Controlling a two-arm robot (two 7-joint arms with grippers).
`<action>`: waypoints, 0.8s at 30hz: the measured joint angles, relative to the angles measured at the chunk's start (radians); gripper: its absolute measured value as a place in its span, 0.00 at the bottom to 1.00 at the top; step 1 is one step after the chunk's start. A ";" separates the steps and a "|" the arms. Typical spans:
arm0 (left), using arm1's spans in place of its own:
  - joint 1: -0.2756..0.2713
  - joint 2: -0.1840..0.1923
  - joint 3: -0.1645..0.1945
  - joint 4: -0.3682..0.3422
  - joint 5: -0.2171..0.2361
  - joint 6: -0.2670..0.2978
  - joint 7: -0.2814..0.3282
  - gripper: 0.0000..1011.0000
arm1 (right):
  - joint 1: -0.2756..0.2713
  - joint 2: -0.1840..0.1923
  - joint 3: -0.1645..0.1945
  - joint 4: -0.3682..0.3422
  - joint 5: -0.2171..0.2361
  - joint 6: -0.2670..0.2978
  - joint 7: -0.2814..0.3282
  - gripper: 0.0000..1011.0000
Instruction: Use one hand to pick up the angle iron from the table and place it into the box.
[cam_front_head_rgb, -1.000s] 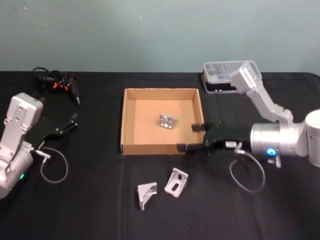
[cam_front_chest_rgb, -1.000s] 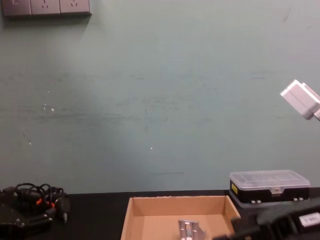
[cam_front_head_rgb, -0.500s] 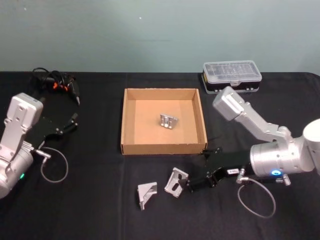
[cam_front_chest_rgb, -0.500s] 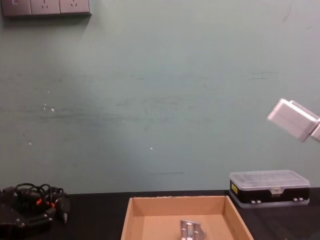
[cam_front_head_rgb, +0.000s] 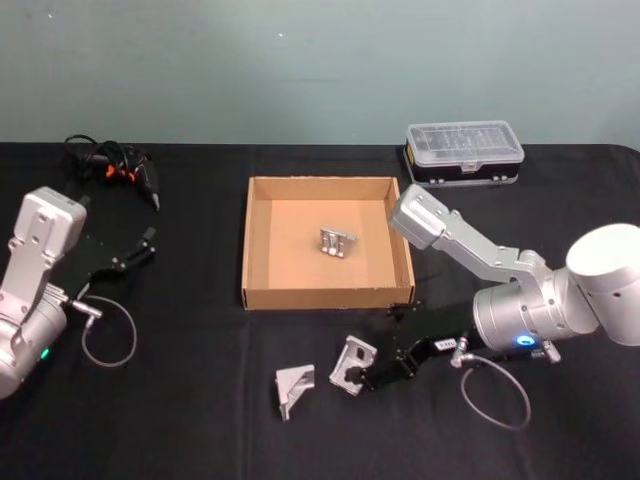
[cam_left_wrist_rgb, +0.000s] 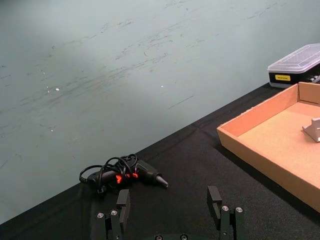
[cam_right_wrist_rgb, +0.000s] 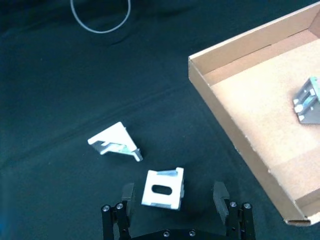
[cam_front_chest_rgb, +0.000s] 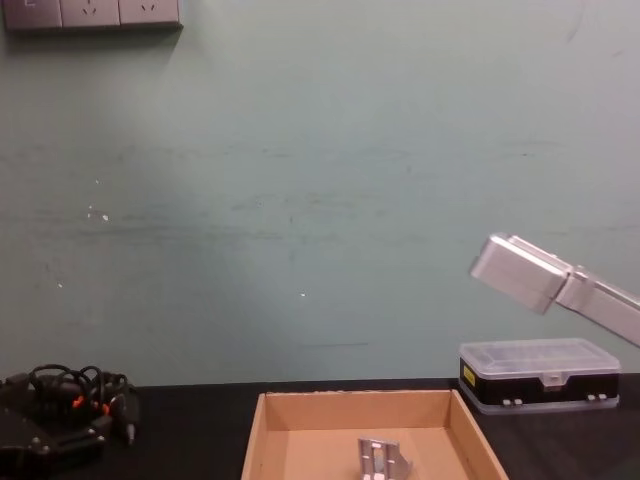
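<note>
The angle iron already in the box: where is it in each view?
Head: angle iron at the middle of the box floor.
Chest: bottom edge, near centre, inside the box.
Left wrist: right edge, cut off.
Right wrist: right edge, on the box floor.
Shared landmark: the tan box.

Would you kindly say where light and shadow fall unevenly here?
Right wrist view: the angle iron between the open right pincer's fingers glares white against the black table, and the box wall throws a darker strip onto its floor. Left wrist view, over the parked left pincer: the wall looks brighter higher up than behind the cable bundle.
</note>
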 joint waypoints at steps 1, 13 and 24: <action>0.000 0.000 0.000 0.000 0.000 0.000 0.000 1.00 | 0.003 -0.003 -0.002 0.005 0.000 0.000 -0.001 0.99; 0.000 0.000 0.000 0.000 0.000 0.000 0.000 1.00 | 0.022 -0.032 -0.018 0.043 -0.007 0.002 -0.021 0.99; 0.000 0.000 0.000 0.000 0.000 0.000 0.000 1.00 | 0.024 -0.033 -0.021 0.046 -0.008 0.003 -0.021 0.98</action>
